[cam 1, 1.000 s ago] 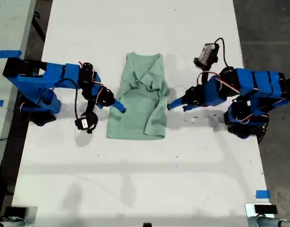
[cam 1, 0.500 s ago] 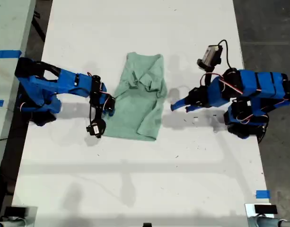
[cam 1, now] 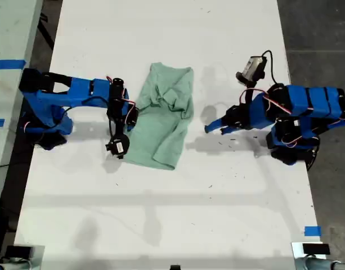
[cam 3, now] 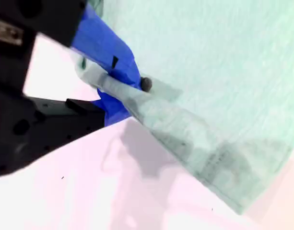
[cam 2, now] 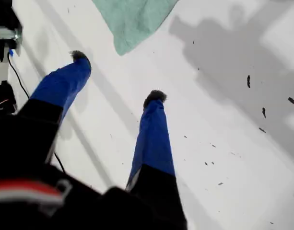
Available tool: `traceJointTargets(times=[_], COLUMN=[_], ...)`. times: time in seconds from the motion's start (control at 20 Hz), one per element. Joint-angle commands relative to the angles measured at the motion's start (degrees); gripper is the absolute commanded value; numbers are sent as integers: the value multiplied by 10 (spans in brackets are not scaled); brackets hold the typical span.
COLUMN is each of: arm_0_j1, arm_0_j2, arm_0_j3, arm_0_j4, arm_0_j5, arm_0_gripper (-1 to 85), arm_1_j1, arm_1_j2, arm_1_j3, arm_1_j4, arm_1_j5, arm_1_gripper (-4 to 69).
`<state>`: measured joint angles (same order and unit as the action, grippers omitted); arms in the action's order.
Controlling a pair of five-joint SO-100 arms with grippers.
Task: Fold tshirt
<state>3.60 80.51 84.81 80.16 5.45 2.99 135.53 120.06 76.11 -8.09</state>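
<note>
With both sleeves of the tshirt (cam 1: 164,121) already in, my second gripper (cam 1: 129,115) pinches its side edge mid-fold, while my first gripper (cam 2: 119,77) waits spread and empty beside it.

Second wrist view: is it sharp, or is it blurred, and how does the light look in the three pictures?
The second wrist view is soft and overexposed: the tshirt looks washed out, pinched in my second gripper. The first wrist view is sharper; my first gripper is open over the table, which carries broad grey shadows. The exterior view is evenly lit, with faint shadows.

Bright, soft shadows, blurry second wrist view.
</note>
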Motion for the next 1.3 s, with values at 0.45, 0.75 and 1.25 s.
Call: traceJointTargets(times=[0.45, 0.75, 1.25], arm_0_j1=[6, 2, 56], arm_0_j2=[-361, -250, 216], arm_0_j3=[-425, -417, 62], arm_0_j4=[-37, 144, 144], arm_0_j5=[60, 44, -40], arm_0_gripper=[295, 292, 308], arm_1_j1=[-20, -25, -72], arm_1_j2=[19, 37, 243], arm_1_j3=[9, 25, 118], arm_1_j4=[-32, -29, 90], arm_1_j5=[13, 18, 56], arm_1_gripper=[227, 227, 240])
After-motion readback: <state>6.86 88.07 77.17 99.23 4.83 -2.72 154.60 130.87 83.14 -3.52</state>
